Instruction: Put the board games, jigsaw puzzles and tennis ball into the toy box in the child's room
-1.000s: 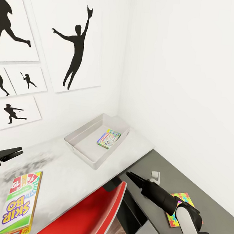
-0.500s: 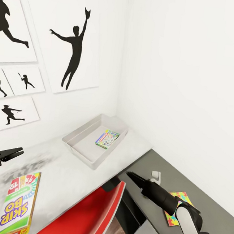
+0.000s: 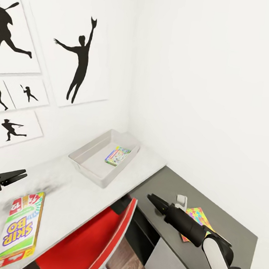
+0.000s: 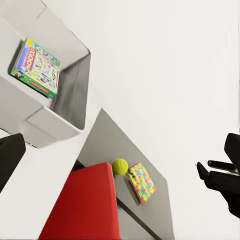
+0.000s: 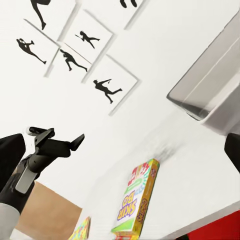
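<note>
We note the shallow grey plastic toy box (image 3: 102,158) on the white table (image 3: 73,194), one colourful board game box (image 3: 117,155) already inside. The Skip-Bo game box (image 3: 18,230) lies well short of the toy box, near the table edge. The left gripper (image 3: 16,175) hovers above it, jaws pressed together; the right gripper (image 3: 154,200) likewise, empty. A careless nudge could push the Skip-Bo box off the edge.
</note>
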`<state>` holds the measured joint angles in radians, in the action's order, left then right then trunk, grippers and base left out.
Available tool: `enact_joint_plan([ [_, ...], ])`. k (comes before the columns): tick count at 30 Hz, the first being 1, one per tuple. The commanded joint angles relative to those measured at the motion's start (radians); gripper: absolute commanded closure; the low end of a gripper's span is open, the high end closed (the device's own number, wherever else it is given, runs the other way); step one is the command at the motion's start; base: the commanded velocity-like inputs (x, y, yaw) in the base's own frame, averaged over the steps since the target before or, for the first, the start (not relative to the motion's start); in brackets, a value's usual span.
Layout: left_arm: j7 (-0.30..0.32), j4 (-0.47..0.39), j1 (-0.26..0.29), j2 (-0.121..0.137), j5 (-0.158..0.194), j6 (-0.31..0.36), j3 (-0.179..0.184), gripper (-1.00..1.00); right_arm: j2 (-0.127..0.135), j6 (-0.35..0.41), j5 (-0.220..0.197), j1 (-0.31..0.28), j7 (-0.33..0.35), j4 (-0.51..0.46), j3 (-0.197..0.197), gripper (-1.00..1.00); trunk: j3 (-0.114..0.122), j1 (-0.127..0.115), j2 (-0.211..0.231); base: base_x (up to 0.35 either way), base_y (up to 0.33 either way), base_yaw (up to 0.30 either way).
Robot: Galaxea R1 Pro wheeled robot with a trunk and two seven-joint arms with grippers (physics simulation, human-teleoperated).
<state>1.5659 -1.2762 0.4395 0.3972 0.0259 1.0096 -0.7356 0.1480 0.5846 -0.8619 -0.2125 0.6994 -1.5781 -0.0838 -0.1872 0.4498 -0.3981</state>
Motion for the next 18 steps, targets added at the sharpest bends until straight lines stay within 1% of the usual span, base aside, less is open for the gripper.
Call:
enact_joint_plan([
  [1, 0.005, 0.0, 0.001, 0.0, -0.001, 0.011, 0.0, -1.0, 0.001, 0.007, -0.008, -0.001, 0.004, 0.0, 0.0, -1.0, 0.0, 0.0, -0.002, -0.201, -0.042, -0.005],
  [4, 0.005, 0.0, 0.001, -0.001, -0.001, 0.011, 0.0, -1.0, 0.002, 0.006, -0.005, -0.001, 0.018, 0.0, 0.0, -1.0, 0.005, 0.0, -0.002, -0.193, -0.021, -0.002],
  [7, 0.005, 0.0, 0.001, -0.001, -0.001, 0.01, 0.001, -1.0, 0.005, 0.006, -0.004, -0.001, 0.026, 0.0, 0.001, -1.0, 0.01, 0.0, -0.002, -0.104, -0.006, -0.001],
  [12, 0.005, 0.0, 0.001, -0.003, -0.002, 0.01, 0.0, -1.0, 0.008, 0.001, -0.003, -0.001, 0.036, 0.0, 0.001, -1.0, 0.018, 0.0, -0.002, -0.029, -0.002, 0.0],
  [18, 0.005, 0.0, 0.001, -0.005, -0.002, 0.01, 0.001, -1.0, 0.011, -0.04, -0.003, -0.001, 0.054, 0.0, 0.001, -1.0, 0.028, 0.0, -0.002, -0.004, 0.0, 0.0],
])
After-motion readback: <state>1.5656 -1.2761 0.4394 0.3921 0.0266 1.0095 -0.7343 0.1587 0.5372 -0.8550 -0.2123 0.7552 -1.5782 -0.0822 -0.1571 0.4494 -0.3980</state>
